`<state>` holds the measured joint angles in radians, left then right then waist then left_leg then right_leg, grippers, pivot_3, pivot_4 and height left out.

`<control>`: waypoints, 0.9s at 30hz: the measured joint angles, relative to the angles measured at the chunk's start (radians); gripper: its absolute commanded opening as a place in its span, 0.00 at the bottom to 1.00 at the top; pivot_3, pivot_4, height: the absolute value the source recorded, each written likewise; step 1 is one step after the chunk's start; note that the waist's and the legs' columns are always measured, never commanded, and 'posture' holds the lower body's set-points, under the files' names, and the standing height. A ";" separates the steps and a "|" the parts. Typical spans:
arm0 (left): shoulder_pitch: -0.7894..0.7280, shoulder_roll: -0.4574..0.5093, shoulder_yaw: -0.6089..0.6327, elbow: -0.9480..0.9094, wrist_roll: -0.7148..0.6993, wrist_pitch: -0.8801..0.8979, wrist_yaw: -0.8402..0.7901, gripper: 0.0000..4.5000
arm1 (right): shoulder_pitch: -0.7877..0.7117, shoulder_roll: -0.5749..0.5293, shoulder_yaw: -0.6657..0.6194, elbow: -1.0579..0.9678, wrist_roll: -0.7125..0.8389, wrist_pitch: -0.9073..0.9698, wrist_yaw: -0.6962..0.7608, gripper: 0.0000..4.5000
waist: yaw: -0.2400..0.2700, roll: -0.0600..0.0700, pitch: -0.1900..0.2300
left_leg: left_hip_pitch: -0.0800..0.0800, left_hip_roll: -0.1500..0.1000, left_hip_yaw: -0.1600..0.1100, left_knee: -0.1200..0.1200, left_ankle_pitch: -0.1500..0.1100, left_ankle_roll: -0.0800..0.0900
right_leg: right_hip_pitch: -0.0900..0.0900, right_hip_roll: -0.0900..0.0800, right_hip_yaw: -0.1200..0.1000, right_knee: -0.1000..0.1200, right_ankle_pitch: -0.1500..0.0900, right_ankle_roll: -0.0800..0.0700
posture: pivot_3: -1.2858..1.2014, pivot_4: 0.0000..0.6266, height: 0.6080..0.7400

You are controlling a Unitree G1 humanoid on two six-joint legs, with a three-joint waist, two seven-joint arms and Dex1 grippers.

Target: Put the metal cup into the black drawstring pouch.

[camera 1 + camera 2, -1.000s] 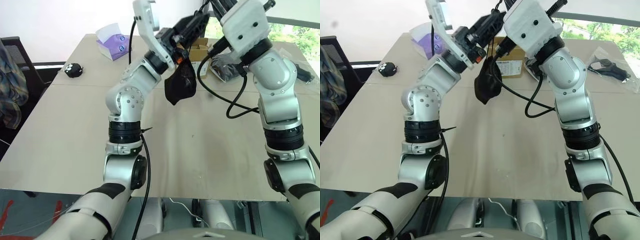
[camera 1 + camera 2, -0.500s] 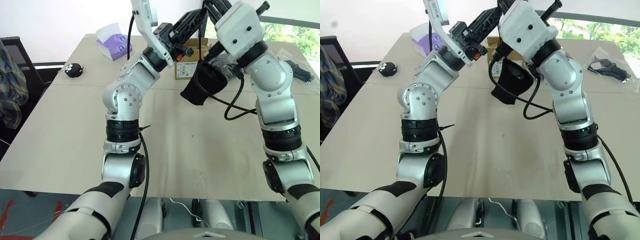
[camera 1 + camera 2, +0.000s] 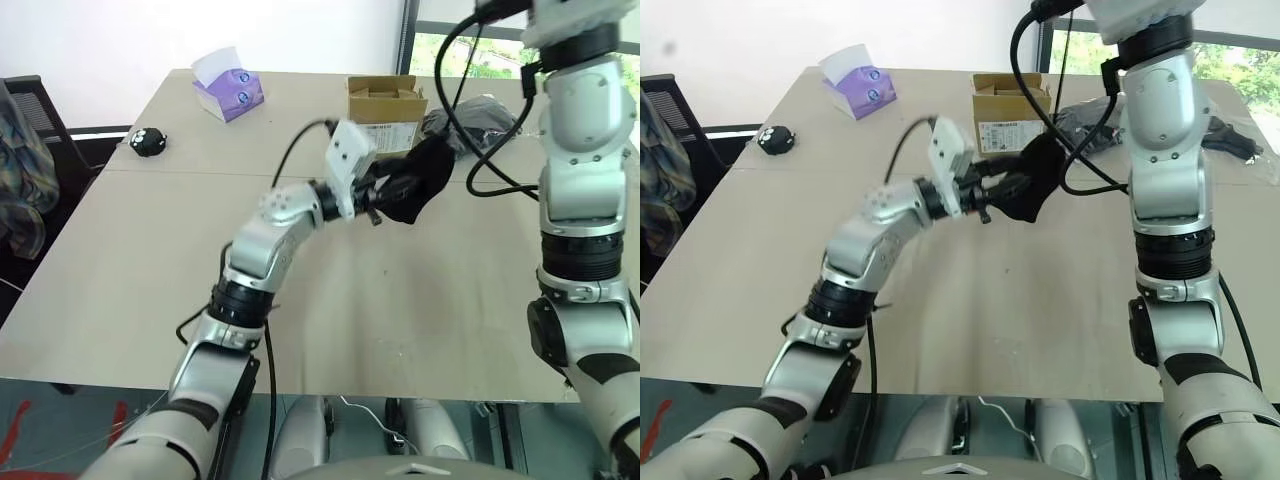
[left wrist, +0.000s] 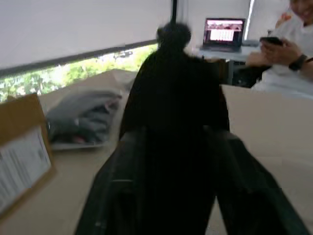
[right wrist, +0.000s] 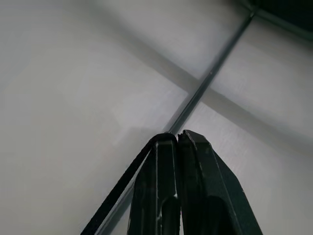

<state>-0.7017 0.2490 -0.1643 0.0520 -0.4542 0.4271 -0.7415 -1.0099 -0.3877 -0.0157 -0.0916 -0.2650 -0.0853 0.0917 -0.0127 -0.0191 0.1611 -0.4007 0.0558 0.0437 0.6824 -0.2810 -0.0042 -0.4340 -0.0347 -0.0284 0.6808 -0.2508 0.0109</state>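
black drawstring pouch [image 3: 415, 185], hanging above table [image 3: 150, 260]
soft, light, likely floppy; best gripped by its cord; left gripper [image 4: 166, 161] fingers straddle it, right gripper [image 5: 177, 142] pinched shut on a thin cord [image 5: 117, 193]

1. A beige table [image 3: 120, 260] fills the middle, a seam crossing it from 9 to 3 o'clock.
2. A plain white wall [image 3: 120, 40] runs along 10 to 12 o'clock.
3. A window [image 3: 480, 55] at 1 o'clock shows bright daylight and green foliage.
4. A dark chair [image 3: 30, 110] stands at 9 o'clock.
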 measured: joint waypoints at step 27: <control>0.788 0.264 0.167 -0.236 0.159 -0.258 0.049 0.55 | 1.058 -0.259 -0.305 0.262 0.702 0.095 0.960 0.83 | 0.012 0.002 -0.001 | 0.026 0.001 0.004 -0.001 -0.008 0.013 | 0.022 0.001 0.003 -0.003 -0.005 -0.001 | 0.52 0.24 0.81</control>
<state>0.0861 0.5127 0.0024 -0.1840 -0.2955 0.1687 -0.6928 0.0485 -0.6467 -0.3207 0.1705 0.4373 0.0097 1.0517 -0.0011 -0.0171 0.1605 -0.3744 0.0567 0.0475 0.6817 -0.2885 0.0087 -0.4122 -0.0334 -0.0255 0.6782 -0.2559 0.0099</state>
